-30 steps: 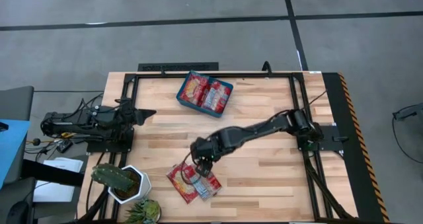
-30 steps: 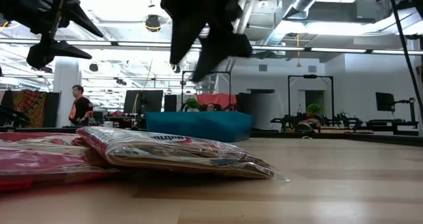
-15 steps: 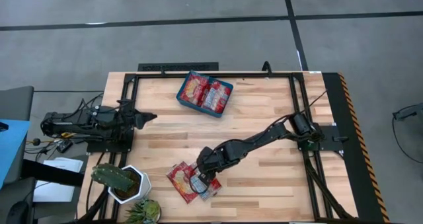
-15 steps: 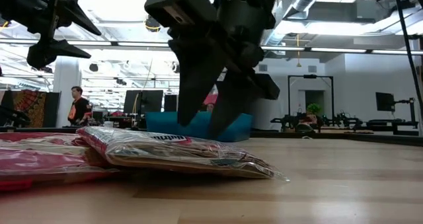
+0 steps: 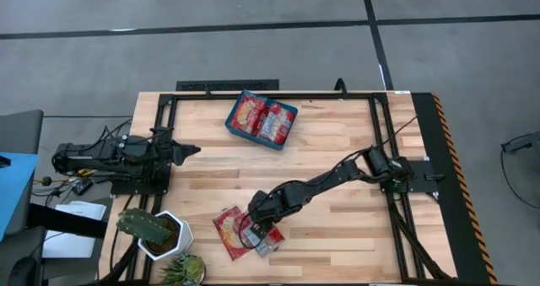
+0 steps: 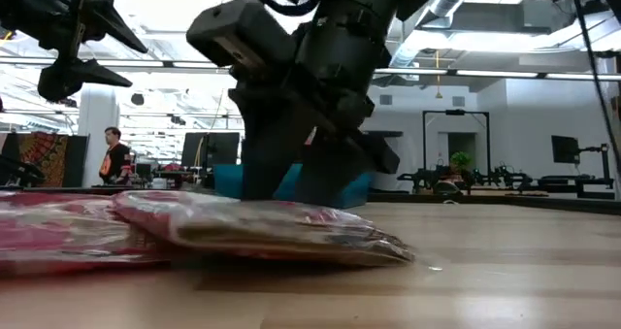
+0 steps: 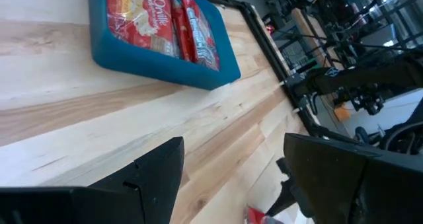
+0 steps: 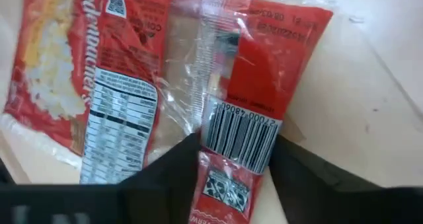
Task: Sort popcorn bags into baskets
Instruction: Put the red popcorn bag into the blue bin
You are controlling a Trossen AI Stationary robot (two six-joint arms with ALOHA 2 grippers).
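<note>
Popcorn bags: a small cluster is lying at the lower centre of the high view, and the top packet (image 8: pixel 248 98) is sitting right between the right gripper's fingers in the right wrist view.
Second packet: a bag (image 8: pixel 99 78) with its nutrition panel showing is lying just beside it, touching or slightly overlapping.
Basket: the teal bin (image 5: pixel 261 120) is waiting at the upper centre of the high view, well apart from the cluster, already holding a few bags (image 7: pixel 165 22).
Right gripper: the right gripper (image 5: pixel 256 229) is now sitting down on the pile, where a second ago it was hovering above; its fingers are straddling the packet, apart and narrowing, not yet visibly clamped.
Meaning: I'd say the pick is just beginning, so the next bag is about to be gripped.
Left gripper: the left gripper (image 7: pixel 231 171) is idling at the left edge of the high view, fingers spread apart.
Hidden: the right arm is covering part of the pile from above, so the count there is unclear.
Hard to tell: in the low view the packet (image 6: pixel 281 227) is looking pressed flat, though real contact is uncertain.
</note>
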